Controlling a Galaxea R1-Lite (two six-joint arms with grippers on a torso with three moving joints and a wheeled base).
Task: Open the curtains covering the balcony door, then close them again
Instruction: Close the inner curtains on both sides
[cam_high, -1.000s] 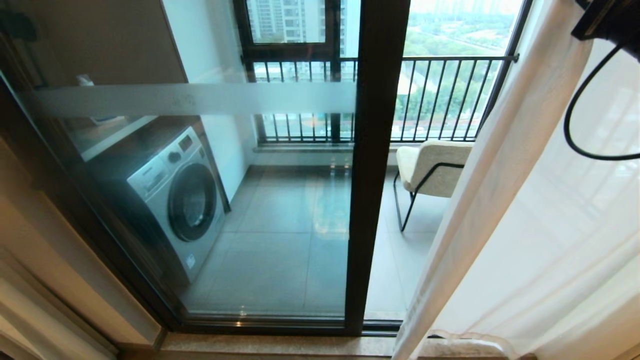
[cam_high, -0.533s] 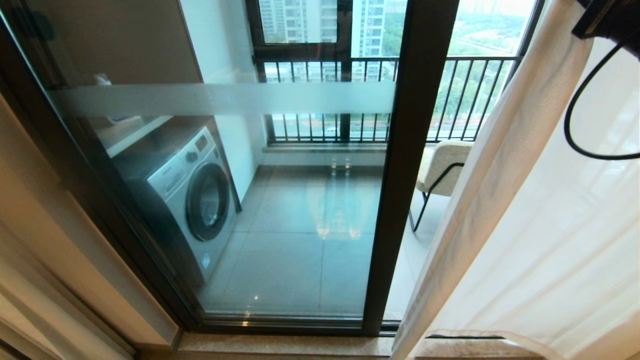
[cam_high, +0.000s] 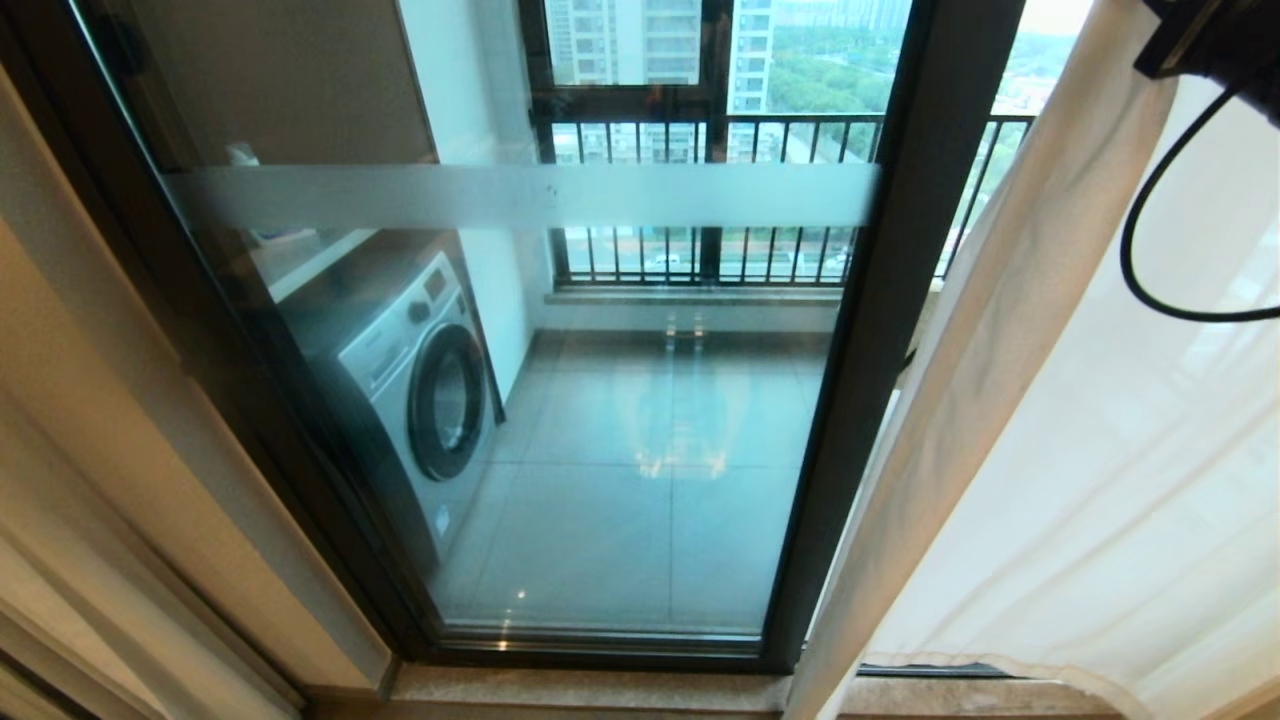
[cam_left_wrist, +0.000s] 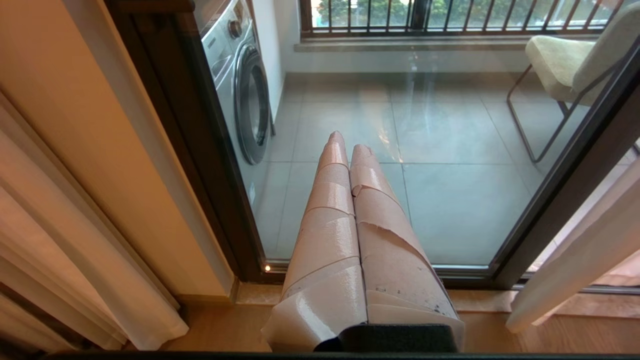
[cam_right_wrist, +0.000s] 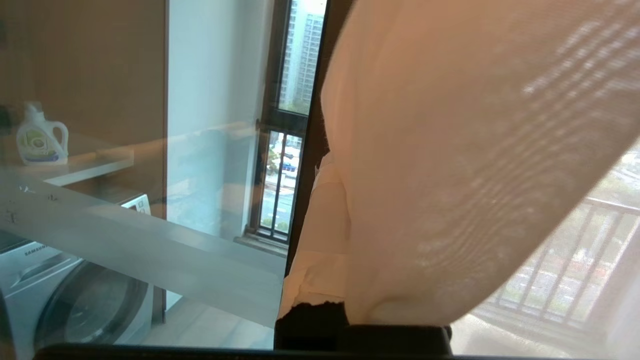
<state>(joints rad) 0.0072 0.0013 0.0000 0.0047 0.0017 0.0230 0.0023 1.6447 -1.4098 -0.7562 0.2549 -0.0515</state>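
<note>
1. 2 curtain groups show: the curtains (cam_high: 1050, 420), sheer cream fabric in long folds, hang at the right of the head view, and an opaque beige drape (cam_left_wrist: 75, 260) hangs at the far left.
2. 1 balcony door (cam_high: 880, 350) fills the middle, with thick dark frame bars and 1 frosted white band across its glass at about mid-height.
3. 1 pane is uncovered; the sheer fabric covers the door's right part, and its wavy bottom hem hangs just above the stone sill.
4. 1 washing machine (cam_high: 420, 390) stands behind the glass on the left, its lower corner cut off by the door frame.
5. 1 chair (cam_left_wrist: 565, 65) sits on the balcony, seen in the left wrist view; in the head view the frame bar and curtain hide it.
6. 1 detergent bottle (cam_right_wrist: 40, 137) stands on a shelf above the machine, faint through reflections.
7. 1 railing of black bars (cam_high: 700, 200) runs across the back of the balcony, partly blocked by the frame.
8. Left gripper (cam_left_wrist: 348, 142): its 2 tape-wrapped fingers are pressed together, empty, pointing at the glass low near the sill.
9. Right gripper (cam_right_wrist: 345, 280): raised at the curtain's edge, jaws clamped; sheer fabric drapes over it and hides the fingertips, so a firm hold on the cloth cannot be confirmed.
10. 1 black cable (cam_high: 1150, 250) loops down at the upper right, its top cut off.
</note>
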